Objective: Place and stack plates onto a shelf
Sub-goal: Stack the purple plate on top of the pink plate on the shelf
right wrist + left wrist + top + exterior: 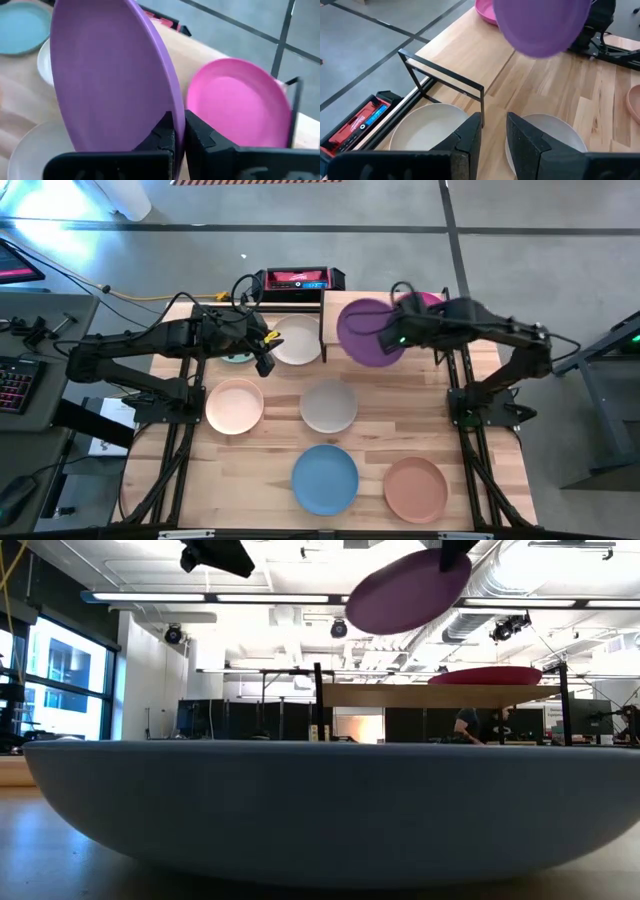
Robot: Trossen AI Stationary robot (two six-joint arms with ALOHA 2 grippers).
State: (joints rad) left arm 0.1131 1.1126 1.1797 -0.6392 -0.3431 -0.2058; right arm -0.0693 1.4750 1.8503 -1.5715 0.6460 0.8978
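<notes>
My right gripper (178,131) is shut on the purple plate (365,332), which hangs tilted in the air over the left half of the shelf (332,300). The magenta plate (428,299) lies flat on the shelf's right half (485,675). My left gripper (494,134) is open and holds nothing. It hovers at the shelf's left end, beside the cream-white plate (297,340) and over the teal plate (236,359). The peach-pink (235,405), grey (328,406), blue (325,478) and terracotta (415,488) plates lie flat on the tabletop. My right gripper pinches the purple plate's rim (170,107) between its two fingers, on the side toward the table's right. The fingers come from the right, slanting down. The plate is lifted clear and tilted, its free edge (365,615) lower than the held edge, above the shelf board (400,695).
A red and black device (297,279) sits at the table's far edge. The shelf's black legs (447,82) stand near my left gripper. The blue plate (320,810) fills the low view's foreground. Bare tabletop shows at the near left (230,485).
</notes>
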